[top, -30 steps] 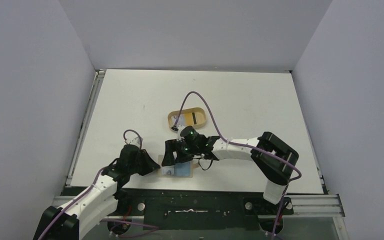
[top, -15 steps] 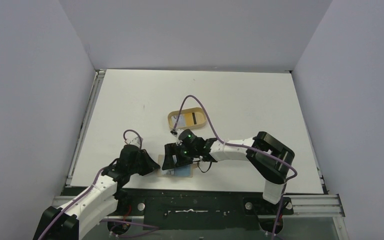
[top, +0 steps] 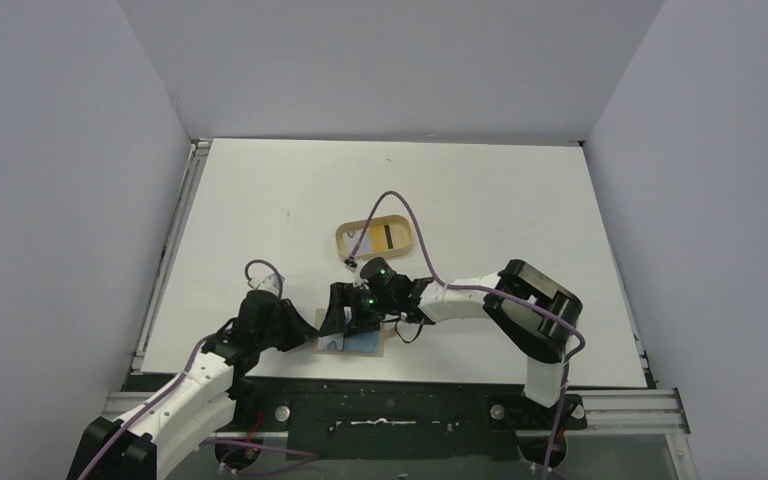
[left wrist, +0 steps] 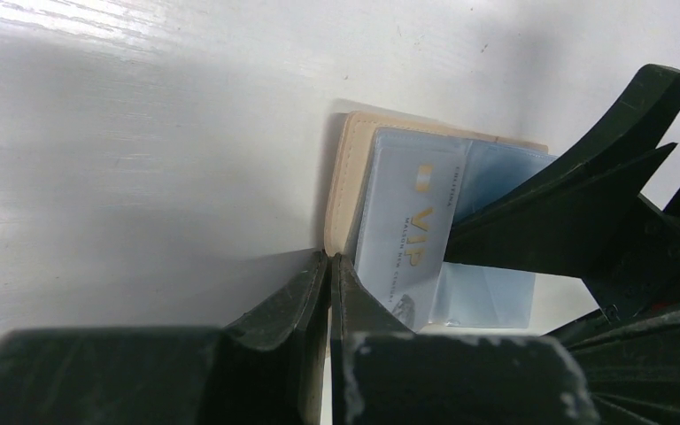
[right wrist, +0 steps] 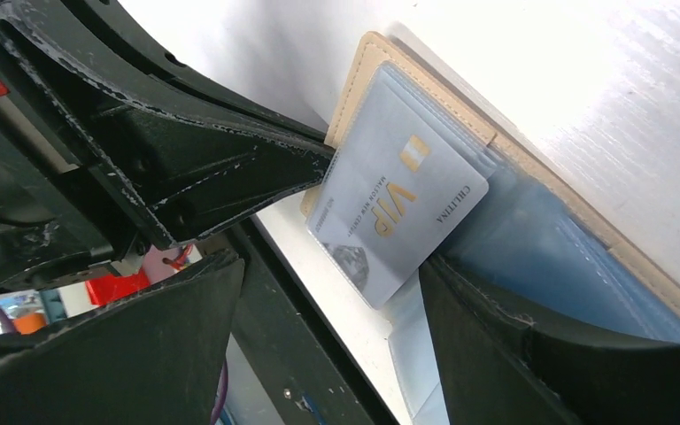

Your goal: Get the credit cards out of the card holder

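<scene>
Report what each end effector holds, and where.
Left end effector, shut, grips the card holder's edge; right end effector, open, straddles the VIP card.

The overhead view is evenly, diffusely lit with faint shadows. In both wrist views glare bleaches the table [right wrist: 602,80], and the near fingers [left wrist: 283,310] are dark and soft-focused.

An oval tan tray [top: 341,240] sits near the middle of the white table [top: 520,200], well clear of every edge. Inside it there's a dark bar [top: 387,237] on yellow. Beside that, toward the table's left edge, lies something pale, too small to make out.
</scene>
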Robot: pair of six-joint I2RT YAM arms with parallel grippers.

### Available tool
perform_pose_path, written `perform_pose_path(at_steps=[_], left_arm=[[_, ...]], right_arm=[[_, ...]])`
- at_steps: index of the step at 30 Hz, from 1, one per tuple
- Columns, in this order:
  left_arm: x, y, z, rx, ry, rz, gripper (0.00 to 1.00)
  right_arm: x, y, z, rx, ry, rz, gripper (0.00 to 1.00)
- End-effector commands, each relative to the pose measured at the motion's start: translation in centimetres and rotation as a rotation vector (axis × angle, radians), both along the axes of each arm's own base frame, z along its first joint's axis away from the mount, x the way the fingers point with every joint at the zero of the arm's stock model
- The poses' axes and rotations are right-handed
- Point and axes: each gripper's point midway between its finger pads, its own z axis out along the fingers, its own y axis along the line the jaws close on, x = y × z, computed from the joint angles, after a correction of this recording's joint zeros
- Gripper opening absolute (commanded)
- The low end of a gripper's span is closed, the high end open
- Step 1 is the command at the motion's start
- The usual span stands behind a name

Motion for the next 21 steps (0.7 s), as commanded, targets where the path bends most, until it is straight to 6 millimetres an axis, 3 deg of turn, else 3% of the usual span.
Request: perform_pose_path(at_steps=[1, 21], left_arm=[[-0.3, 0.6, -0.8, 0.033, 0.009, 0.006, 0.0], [-0.4, 0.7, -0.8, 0.038, 0.006, 0.008, 0.0]], right_arm=[[-0.1, 0.6, 2.7, 0.151, 0.029, -0.03, 0.75], [1.7, 1.3, 7.7, 0.391, -0.072, -0.148, 0.73]])
